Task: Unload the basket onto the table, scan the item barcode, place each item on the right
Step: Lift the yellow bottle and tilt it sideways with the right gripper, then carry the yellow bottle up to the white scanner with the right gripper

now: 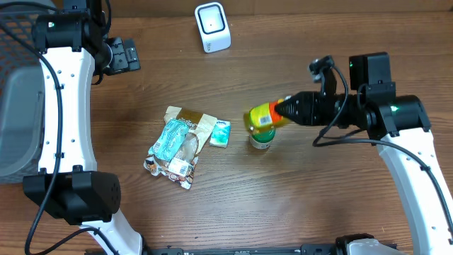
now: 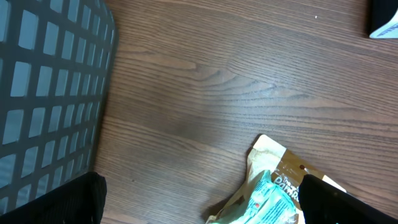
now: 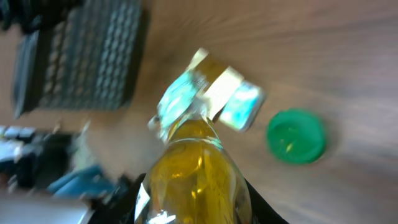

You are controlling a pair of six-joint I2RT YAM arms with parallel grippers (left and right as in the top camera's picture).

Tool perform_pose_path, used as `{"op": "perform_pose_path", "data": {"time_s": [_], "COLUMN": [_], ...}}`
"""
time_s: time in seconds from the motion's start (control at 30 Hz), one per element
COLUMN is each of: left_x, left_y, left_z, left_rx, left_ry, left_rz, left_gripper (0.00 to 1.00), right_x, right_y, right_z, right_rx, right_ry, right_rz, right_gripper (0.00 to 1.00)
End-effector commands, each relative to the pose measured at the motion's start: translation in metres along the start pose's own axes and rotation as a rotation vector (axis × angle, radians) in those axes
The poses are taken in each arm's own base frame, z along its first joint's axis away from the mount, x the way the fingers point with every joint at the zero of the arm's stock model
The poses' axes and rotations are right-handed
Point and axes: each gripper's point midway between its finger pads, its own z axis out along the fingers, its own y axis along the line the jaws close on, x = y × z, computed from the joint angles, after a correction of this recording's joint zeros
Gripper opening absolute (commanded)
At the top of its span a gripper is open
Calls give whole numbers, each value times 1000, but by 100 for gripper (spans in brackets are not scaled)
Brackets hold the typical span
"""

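One yellow bottle (image 1: 260, 117) lies sideways in the right claw (image 1: 285, 108), clamped there over the bench (image 1: 318, 198). The left claw (image 1: 124, 55) stands wide apart, gripping nothing.

Tabletop (image 1: 177, 78) lies open between scanner (image 1: 212, 27) and snack pile (image 1: 178, 146); basket (image 1: 14, 106) flanks it.

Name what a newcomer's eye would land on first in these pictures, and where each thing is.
The yellow bottle clamped in the right gripper over the table's middle stands out first, with a round green object on the wood right beside it. Next come the crumpled snack packets on the left arm's side of it, and the white scanner at the far edge.
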Motion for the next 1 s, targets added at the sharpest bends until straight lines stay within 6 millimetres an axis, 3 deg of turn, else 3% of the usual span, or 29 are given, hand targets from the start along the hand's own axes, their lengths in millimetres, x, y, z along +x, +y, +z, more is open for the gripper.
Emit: {"op": "perform_pose_path", "data": {"time_s": [0.0,0.1,0.27,0.37,0.43,0.53,0.73,0.87,0.97], "left_x": [-4,-4,-4,-4,-4,-4,-4,-4,-4], "left_y": [2,2,2,2,2,2,2,2,2], "left_z": [-10,-10,-10,-10,-10,-10,-10,-10,-10], "left_rx": [3,3,3,3,3,3,3,3,3], "left_ry": [-30,-30,-30,-30,-30,-30,-30,-30,-30], "left_rz": [-16,-16,-16,-16,-17,-16,-16,-17,-16], "left_gripper": [100,100,100,100,100,100,100,99,100], "right_x": [-25,-57,-131,-155,-167,-177,-191,-204,-214], "right_y": [-4,0,35,46,55,67,62,53,50], "right_z": [-6,-22,-66,-66,-52,-1,73,134,162], "right_rx": [77,157,268,316,334,415,596,716,724], "right_ry": [-55,-108,-278,-363,-400,-384,-336,-302,-322], "right_rz": [42,21,-81,-148,-194,-391,-707,-982,-1070], "right_gripper": [19,20,20,24,24,24,25,25,25]}}
